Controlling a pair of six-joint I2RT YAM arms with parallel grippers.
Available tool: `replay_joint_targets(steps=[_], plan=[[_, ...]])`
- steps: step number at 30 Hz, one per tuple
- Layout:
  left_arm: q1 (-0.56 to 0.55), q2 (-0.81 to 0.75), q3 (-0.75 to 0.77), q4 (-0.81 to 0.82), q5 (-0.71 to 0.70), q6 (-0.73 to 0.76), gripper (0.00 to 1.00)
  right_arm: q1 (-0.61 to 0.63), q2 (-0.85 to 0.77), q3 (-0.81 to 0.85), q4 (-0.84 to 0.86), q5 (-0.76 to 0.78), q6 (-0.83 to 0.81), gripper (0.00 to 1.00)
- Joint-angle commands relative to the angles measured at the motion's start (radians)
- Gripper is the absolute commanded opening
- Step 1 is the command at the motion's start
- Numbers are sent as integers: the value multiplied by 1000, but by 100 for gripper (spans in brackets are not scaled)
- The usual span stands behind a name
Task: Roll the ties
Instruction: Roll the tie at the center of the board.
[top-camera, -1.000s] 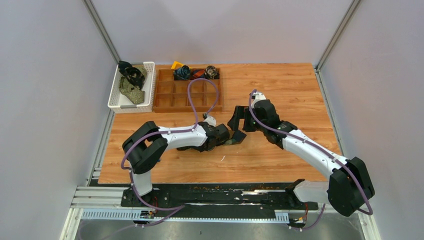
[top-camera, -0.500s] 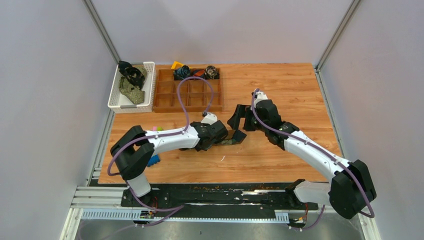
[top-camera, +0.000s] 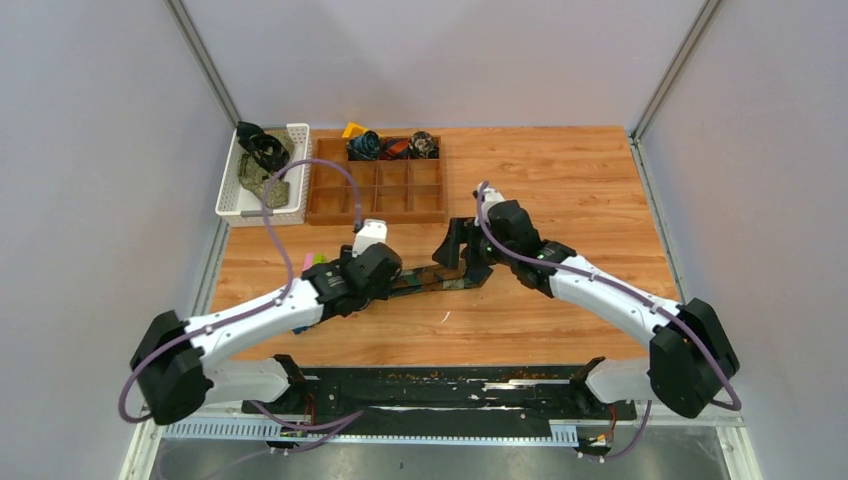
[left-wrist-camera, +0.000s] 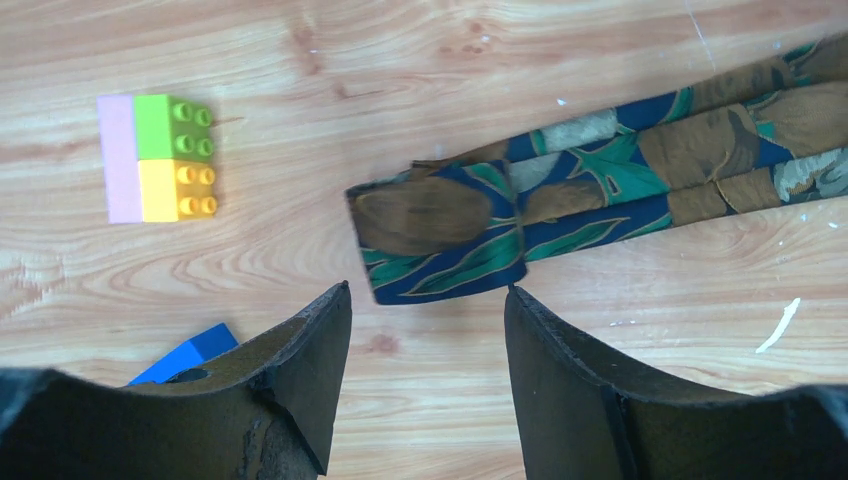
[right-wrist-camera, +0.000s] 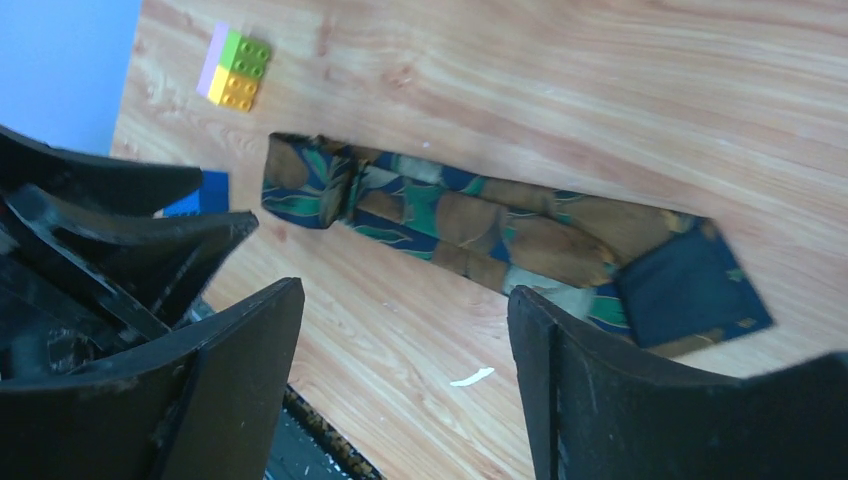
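Observation:
One tie (top-camera: 436, 280), navy with green and brown leaves, lies flat on the table, its left end folded over. It shows in the left wrist view (left-wrist-camera: 600, 185) and the right wrist view (right-wrist-camera: 470, 220). My left gripper (top-camera: 392, 284) is open and empty, its fingertips (left-wrist-camera: 335, 310) just short of the folded end. My right gripper (top-camera: 456, 256) is open and empty above the tie's wide right end (right-wrist-camera: 690, 290). More ties lie in a white basket (top-camera: 232, 190). Rolled ties (top-camera: 368, 145) sit in the wooden tray (top-camera: 376, 212).
A green, yellow and pink block (left-wrist-camera: 160, 158) and a blue block (left-wrist-camera: 190, 352) lie on the table left of the tie. The block also shows in the right wrist view (right-wrist-camera: 235, 82). The basket and tray stand at the back left.
My left gripper has risen and turned, staying near the tie's left end, and the tie now lies stretched out. My right gripper has moved slightly left over the tie.

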Motion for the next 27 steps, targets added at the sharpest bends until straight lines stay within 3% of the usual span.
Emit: replay_joint_targets(steps=[1,6,14,18,27], plan=[[88,-198,-116,75,48,5,65,71,71,93,66,-42,15,72],[216,-392,-254,124,123,5,65,148,208,193,75,-84,23,57],[459,-522,-390,207,354,23,65,234,471,433,34,-160,15,38],[490,-537,-412,224,385,28,65,246,565,504,21,-190,18,32],[526,-542,-450,286,446,38,65,247,677,561,-23,-180,-13,28]])
